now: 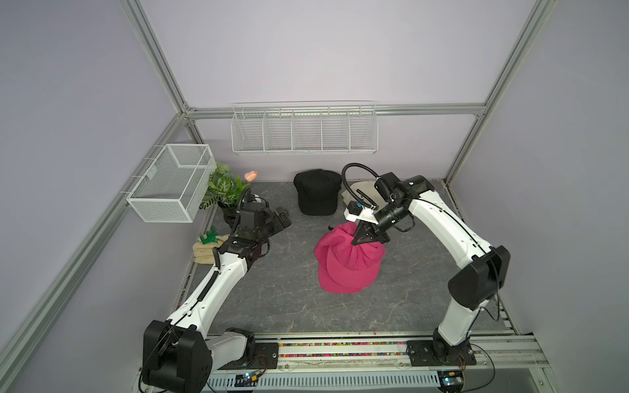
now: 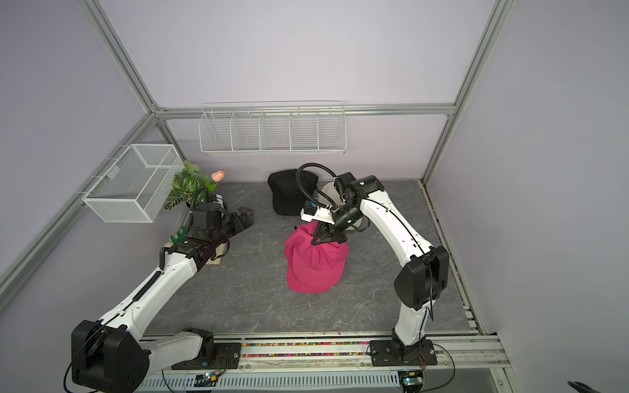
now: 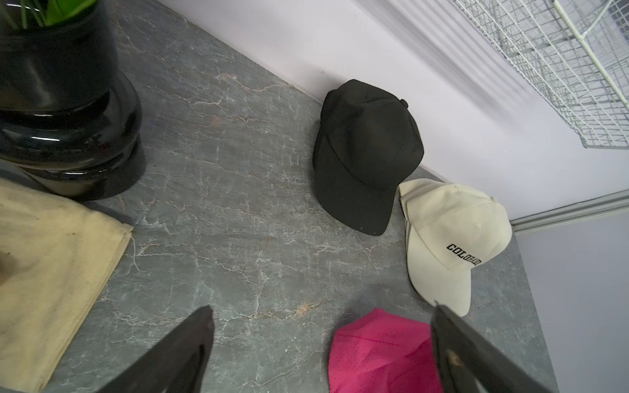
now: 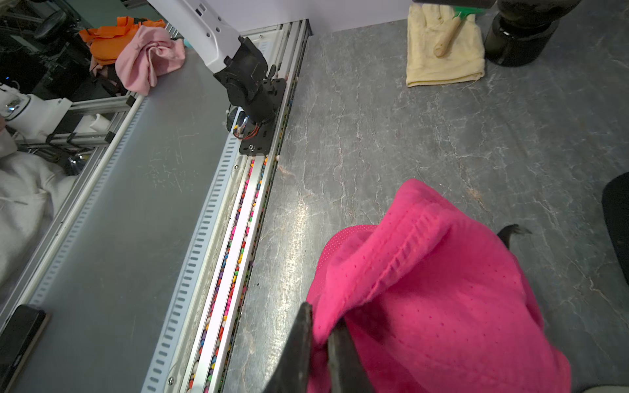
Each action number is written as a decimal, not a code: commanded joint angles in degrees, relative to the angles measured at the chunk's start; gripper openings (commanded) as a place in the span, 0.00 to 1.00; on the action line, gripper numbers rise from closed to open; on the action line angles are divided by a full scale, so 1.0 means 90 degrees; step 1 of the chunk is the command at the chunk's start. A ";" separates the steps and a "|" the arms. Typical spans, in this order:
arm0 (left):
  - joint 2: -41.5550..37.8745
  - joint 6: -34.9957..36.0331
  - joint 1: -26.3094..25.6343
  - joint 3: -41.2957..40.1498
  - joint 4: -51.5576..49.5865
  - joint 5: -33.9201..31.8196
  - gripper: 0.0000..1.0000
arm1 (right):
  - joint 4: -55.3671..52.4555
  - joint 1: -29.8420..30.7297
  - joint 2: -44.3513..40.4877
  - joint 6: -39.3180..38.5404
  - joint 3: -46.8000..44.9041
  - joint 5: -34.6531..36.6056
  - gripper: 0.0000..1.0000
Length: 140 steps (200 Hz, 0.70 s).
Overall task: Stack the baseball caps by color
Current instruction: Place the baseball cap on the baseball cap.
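A hot pink mesh cap [image 1: 347,265] [image 2: 316,265] hangs over mid-table with its brim toward the front. My right gripper [image 1: 355,240] [image 2: 315,240] [image 4: 321,318] is shut on its bunched crown fabric [image 4: 442,289], pinched up into a peak. Whether a second pink cap lies beneath, I cannot tell. A black cap [image 1: 318,197] [image 3: 367,153] sits against the back wall. Beside it is a cream "COLORADO" cap [image 3: 452,238] [image 1: 360,189], partly hidden behind the right arm in both top views. My left gripper [image 1: 284,217] [image 2: 246,217] [image 3: 321,308] hangs open at the left, holding nothing.
Cream work gloves with a green garden tool lie at the left edge, next to a potted plant [image 1: 223,187] in a black pot [image 3: 64,102]. A mesh basket [image 1: 170,183] and a wire shelf [image 1: 303,131] hang on the walls.
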 commanded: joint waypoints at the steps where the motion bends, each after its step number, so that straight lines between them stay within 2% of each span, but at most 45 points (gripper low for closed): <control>1: -0.0068 -0.0021 -0.0002 -0.0016 -0.0162 -0.0162 1.00 | -0.1101 0.0113 0.0516 -0.0705 0.0688 -0.0066 0.13; 37: 0.0000 -0.0009 -0.0006 -0.0006 -0.0212 -0.0163 1.00 | -0.1773 0.0131 0.1511 -0.0826 0.1825 0.0019 0.13; 83: 0.0071 0.0026 0.0000 0.0022 -0.0241 -0.0132 1.00 | -0.1955 0.0156 0.2596 -0.0264 0.2991 0.0536 0.14; 140: 0.0162 0.0047 -0.0002 0.0042 -0.0247 -0.0054 1.00 | -0.1955 0.0209 0.2624 0.0246 0.3482 0.0694 0.15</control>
